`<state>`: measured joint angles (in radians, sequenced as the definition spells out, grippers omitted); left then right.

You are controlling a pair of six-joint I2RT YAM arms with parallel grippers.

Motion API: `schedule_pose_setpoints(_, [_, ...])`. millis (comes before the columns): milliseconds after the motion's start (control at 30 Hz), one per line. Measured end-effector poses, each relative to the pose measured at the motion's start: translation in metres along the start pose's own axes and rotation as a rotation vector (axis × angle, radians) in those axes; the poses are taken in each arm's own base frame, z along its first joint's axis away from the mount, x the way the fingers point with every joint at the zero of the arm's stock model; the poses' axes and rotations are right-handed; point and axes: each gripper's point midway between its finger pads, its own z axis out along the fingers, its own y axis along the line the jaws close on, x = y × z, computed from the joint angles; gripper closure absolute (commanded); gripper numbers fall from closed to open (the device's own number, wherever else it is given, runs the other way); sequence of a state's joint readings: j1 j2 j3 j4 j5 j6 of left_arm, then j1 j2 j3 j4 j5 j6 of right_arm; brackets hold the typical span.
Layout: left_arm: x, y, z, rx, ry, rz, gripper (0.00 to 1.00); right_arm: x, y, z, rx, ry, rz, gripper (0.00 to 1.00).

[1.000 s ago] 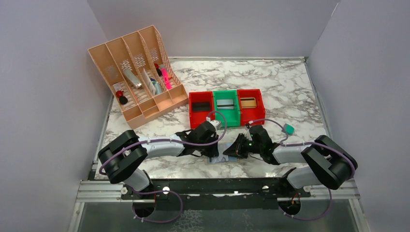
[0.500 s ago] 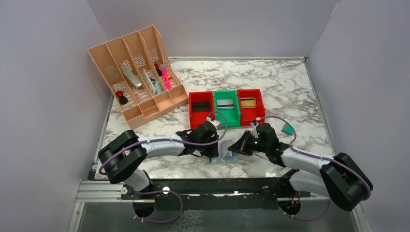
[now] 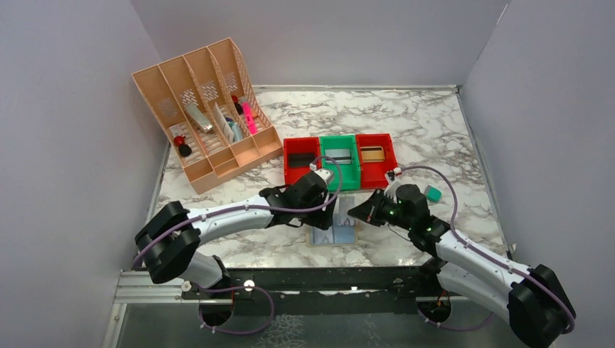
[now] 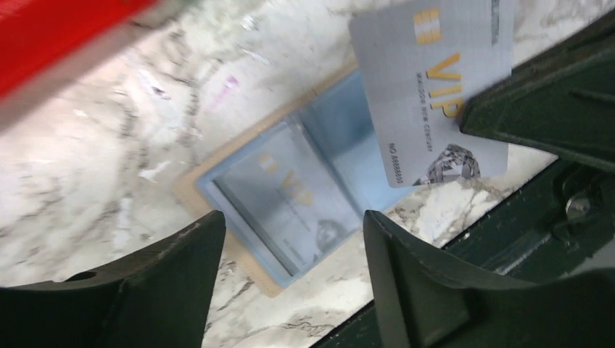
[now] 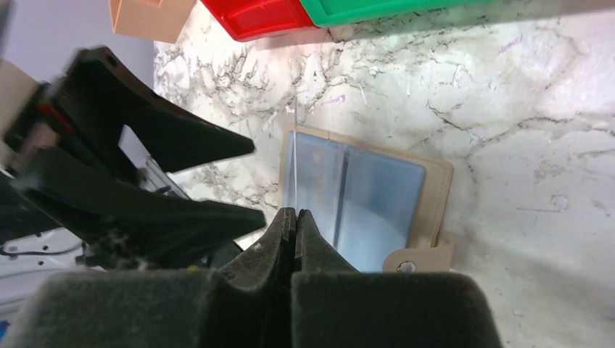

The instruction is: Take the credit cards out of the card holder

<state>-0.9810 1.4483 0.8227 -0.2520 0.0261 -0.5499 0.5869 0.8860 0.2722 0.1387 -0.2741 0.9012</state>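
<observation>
Marbled surface [image 3: 435,130], near edge: your right gripper [image 5: 295,217] is pressed together on the edge of a silver VIP card [image 4: 435,87], holding it on edge over the card holder [image 5: 377,203]. The tan holder lies unfolded and flat just below both grippers, pale blue panels facing up. Your left gripper [image 4: 294,221] hangs over it with its fingers spread, gripping nothing. A second VIP card [image 4: 290,210] shows inside the panel directly beneath the left gripper. Beyond both grippers stand red and green bins [image 3: 339,161].

Marble table [image 3: 435,123]: open card holder [image 3: 344,235], three bins [image 3: 339,138], peach organizer [image 3: 225,161]
</observation>
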Motion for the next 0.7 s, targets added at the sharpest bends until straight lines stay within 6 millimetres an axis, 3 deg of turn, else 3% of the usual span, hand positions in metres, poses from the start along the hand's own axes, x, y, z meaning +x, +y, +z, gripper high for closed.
schedule_pose_setpoints(67, [-0.013, 0.008, -0.01, -0.051, -0.038, 0.016, 0.09, -0.002, 0.001, -0.001, -0.008, -0.01, -0.032, 0.99])
schedule_pose_setpoints(167, [-0.029, 0.03, -0.028, -0.131, -0.093, 0.015, 0.03, -0.004, 0.0, -0.002, -0.01, -0.02, -0.087, 0.99])
schedule_pose_setpoints(433, [-0.074, 0.116, -0.103, -0.351, -0.325, -0.113, 0.01, -0.017, 0.002, -0.001, -0.023, -0.064, -0.264, 0.99])
schedule_pose_setpoints(567, [-0.072, 0.132, -0.126, -0.417, -0.408, -0.114, 0.01, -0.036, 0.011, -0.001, -0.027, -0.126, -0.385, 0.99])
schedule_pose_setpoints(700, [-0.058, 0.144, -0.128, -0.46, -0.407, -0.111, 0.01, -0.065, 0.022, 0.002, 0.006, -0.19, -0.508, 0.99])
